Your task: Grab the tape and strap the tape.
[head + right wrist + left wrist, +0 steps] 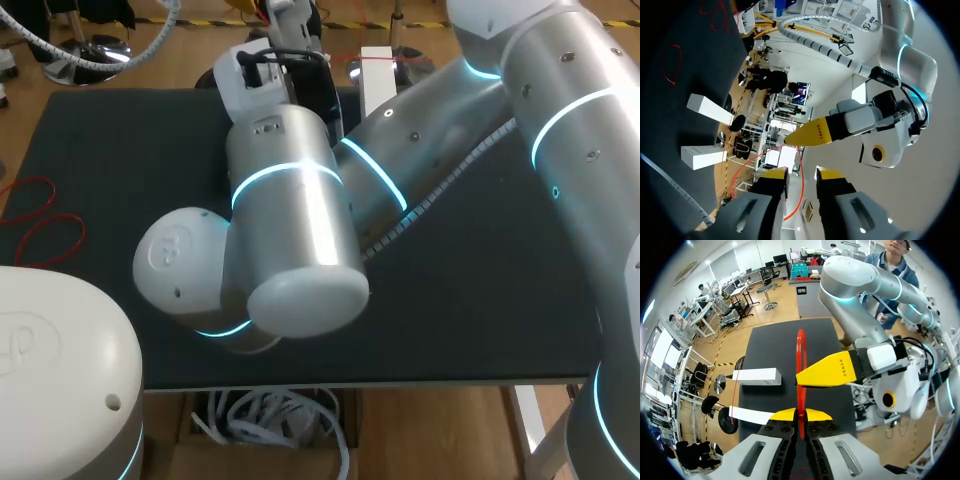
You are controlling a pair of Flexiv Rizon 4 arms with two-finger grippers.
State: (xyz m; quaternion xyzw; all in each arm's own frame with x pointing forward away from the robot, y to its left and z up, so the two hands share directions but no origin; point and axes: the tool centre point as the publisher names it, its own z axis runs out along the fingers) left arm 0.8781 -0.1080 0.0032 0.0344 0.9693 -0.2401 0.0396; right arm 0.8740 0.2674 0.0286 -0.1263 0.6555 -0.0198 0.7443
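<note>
Left wrist view: the left jaws are pinched tight on a thin red band (800, 355). It stands up in a loop over the black surface (770, 350). Right wrist view: the right jaws sit a little apart, with the band running between them. Head view: more red loops (48, 218) lie at the frame's left.

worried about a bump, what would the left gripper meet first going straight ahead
Probably the yellow finger of the right gripper, crossing the red band just ahead of the left gripper; depth is unclear.
</note>
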